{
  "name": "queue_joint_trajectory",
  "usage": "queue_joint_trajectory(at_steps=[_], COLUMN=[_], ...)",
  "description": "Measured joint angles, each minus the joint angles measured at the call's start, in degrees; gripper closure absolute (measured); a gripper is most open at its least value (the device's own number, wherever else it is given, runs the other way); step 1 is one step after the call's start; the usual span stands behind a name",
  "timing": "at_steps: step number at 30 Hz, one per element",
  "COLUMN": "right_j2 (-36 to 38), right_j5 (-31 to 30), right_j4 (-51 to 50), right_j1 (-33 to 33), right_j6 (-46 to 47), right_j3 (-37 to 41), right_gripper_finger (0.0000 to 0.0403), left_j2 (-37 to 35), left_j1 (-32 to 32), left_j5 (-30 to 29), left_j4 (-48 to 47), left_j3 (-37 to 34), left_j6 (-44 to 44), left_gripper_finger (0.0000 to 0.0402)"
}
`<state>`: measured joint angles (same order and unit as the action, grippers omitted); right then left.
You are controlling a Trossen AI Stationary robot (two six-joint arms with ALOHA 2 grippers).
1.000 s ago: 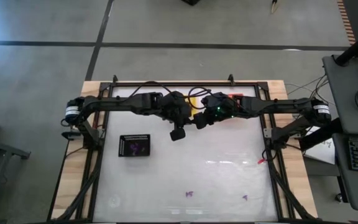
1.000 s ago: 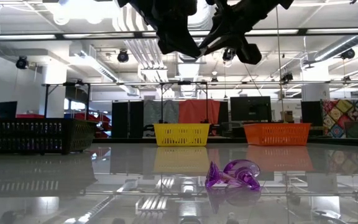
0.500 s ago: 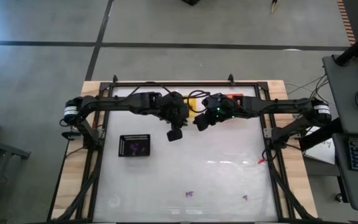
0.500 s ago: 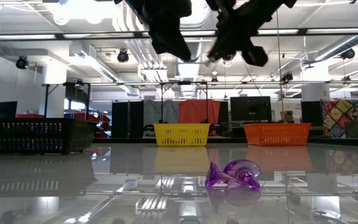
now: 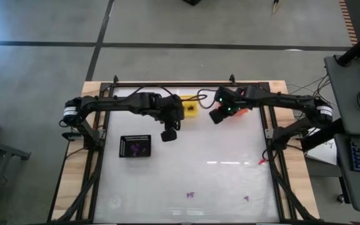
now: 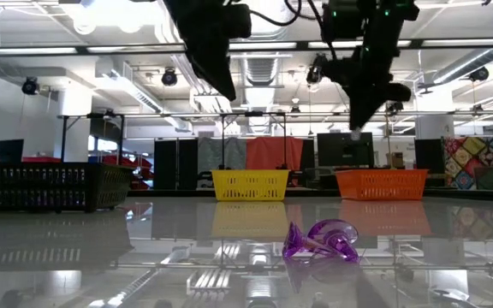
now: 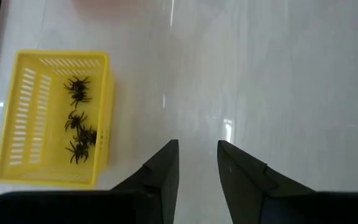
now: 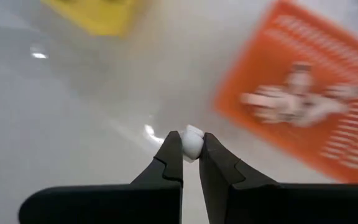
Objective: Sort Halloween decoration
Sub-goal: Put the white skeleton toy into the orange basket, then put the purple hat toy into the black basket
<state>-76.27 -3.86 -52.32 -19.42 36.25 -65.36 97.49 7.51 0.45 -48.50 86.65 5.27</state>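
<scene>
You've got the yellow basket at the far edge of the tabletop, black spiders inside; orange basket just beside it with white pieces in it; black tray on the left holds purple bits; two purple trinkets lie loose near the front edge; right gripper is clenched on a small white trinket, hanging high near the orange basket; left gripper is released, holding nothing, beside the yellow basket.
</scene>
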Motion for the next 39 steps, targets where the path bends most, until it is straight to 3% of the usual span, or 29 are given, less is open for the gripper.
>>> queue_joint_trajectory(at_steps=[6, 16, 27, 39], right_j2=[0.0, -1.7, -6.5, -4.7], right_j5=[-3.8, -0.3, -0.8, 4.7], right_j4=[-5.6, -7.0, -4.0, -15.7], right_j1=[-10.3, -22.5, -23.8, -23.0], right_j6=[-8.0, -19.2, -26.4, -19.1], right_j3=[0.0, 2.2, 3.3, 1.5], right_gripper_finger=[0.0390, 0.0374, 0.0298, 0.0255], left_j2=[0.0, 0.0, 0.1, 0.1], left_j1=[0.0, 0.0, 0.0, -1.3], left_j5=[0.0, 0.0, 0.0, 0.6], left_j4=[-1.7, -4.2, -4.8, -12.1], left_j3=[0.0, 0.0, 0.0, 0.0], left_j6=[-0.2, -0.2, -3.4, -9.7], left_gripper_finger=[0.0308, 0.0308, 0.0308, 0.0308])
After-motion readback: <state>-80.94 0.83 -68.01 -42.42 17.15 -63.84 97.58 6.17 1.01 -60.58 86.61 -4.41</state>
